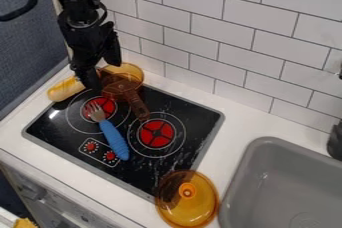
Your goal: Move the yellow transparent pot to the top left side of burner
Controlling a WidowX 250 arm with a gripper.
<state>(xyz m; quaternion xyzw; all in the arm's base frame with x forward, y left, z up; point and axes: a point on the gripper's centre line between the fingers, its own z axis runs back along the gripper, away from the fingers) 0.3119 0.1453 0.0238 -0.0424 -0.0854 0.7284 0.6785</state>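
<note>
Pincer [97,74] at the stove's [133,168] rear left, beside the pot [123,83]; it is spread open. Pot at the rear edge, near the wall [194,67], handle slanting toward the right burner [155,133]. Lid [194,207] overlaps the front right corner. Worktop [235,128] separates stove from sink [284,177]

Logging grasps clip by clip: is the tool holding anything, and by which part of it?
It holds nothing. The tool is at the yellow pot, on the side away from its handle, but it does not grip there.
</note>
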